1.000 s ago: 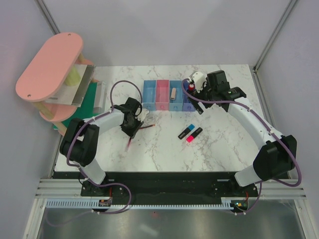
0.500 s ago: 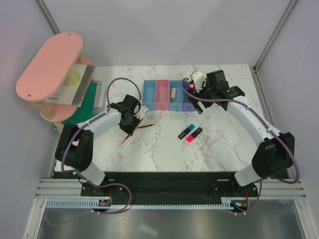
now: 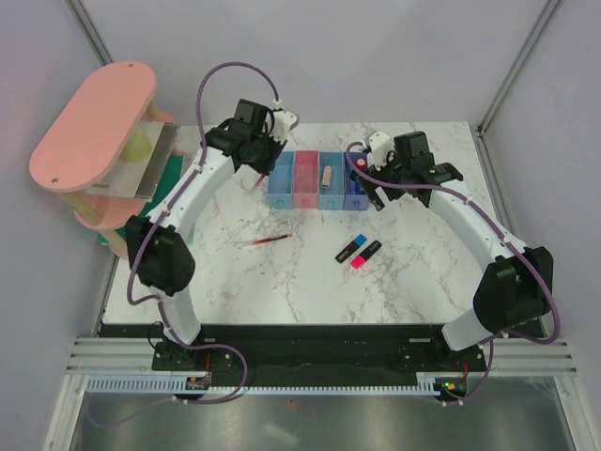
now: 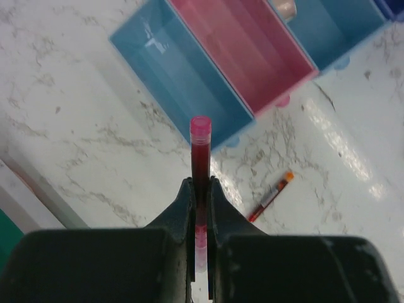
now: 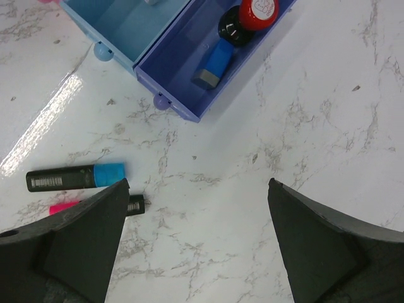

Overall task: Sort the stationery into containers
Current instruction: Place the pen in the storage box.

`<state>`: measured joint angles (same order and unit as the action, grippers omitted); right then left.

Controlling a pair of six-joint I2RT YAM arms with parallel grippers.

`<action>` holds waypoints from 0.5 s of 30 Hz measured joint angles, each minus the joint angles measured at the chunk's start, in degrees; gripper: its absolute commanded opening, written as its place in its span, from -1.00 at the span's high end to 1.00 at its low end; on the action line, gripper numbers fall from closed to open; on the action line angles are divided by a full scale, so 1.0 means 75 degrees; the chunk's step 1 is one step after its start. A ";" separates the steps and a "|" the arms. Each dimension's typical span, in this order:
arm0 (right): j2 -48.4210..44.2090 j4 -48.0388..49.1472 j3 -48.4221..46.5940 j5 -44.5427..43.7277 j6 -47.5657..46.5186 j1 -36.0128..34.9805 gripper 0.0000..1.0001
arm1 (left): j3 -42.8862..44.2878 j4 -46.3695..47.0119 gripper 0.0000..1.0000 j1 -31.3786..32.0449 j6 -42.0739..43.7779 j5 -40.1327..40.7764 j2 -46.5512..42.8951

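Note:
My left gripper [image 3: 261, 162] [image 4: 200, 183] is shut on a thin dark-red pen [image 4: 200, 151], held above the table just left of the leftmost light blue bin [image 4: 180, 76] [image 3: 282, 177]. A second red pen [image 3: 266, 242] [image 4: 271, 197] lies on the marble. The blue highlighter [image 3: 351, 248] [image 5: 76, 178] and pink highlighter [image 3: 366, 254] [image 5: 95, 205] lie side by side. In the third bin lies a beige eraser [image 3: 327, 176]. The purple bin [image 5: 170, 76] holds a blue block [image 5: 213, 63] and a red-black capped piece [image 5: 249, 16]. My right gripper [image 3: 374, 191] [image 5: 197, 186] hangs open and empty beside it.
A pink bin [image 3: 306, 177] [image 4: 246, 44] sits second in the row. A big pink oval-topped shelf rack [image 3: 94, 122] with a metal tray [image 3: 160, 155] and a green piece [image 3: 174, 183] stands at the left. Grey walls close in the table's back and sides.
My left gripper closed on one red pen, lifted it off the table and swung back to the left end of the bins. The right arm barely moved.

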<state>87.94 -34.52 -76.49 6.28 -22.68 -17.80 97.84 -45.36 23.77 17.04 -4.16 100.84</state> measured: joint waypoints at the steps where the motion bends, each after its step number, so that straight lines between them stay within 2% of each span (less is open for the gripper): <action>1: 0.0000 0.0099 0.0047 0.0000 0.0058 0.0029 -0.96 | 0.0600 -0.0044 0.96 -0.0009 -0.0003 -0.0023 0.0443; 5: 0.0090 0.0356 0.0289 0.0125 0.0408 0.0172 -0.96 | 0.2439 0.0035 0.96 -0.0017 -0.0052 -0.0137 0.2025; 8: 0.0274 0.0408 0.0458 0.0393 0.0688 0.0233 -0.96 | 0.3360 0.0050 0.96 -0.0023 -0.0119 -0.0213 0.2984; 11: 0.0551 0.0259 0.0533 0.0775 0.0898 0.0239 -0.96 | 0.3797 0.0064 0.96 -0.0023 -0.0169 -0.0265 0.3652; 15: 0.0924 -0.0125 0.0539 0.1405 0.1000 0.0239 -0.96 | 0.3832 0.0055 0.96 -0.0023 -0.0216 -0.0268 0.4077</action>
<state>94.87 -35.46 -72.44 16.82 -15.18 -16.01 126.58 -44.95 23.59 15.42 -6.17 131.41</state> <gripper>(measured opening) 0.982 0.053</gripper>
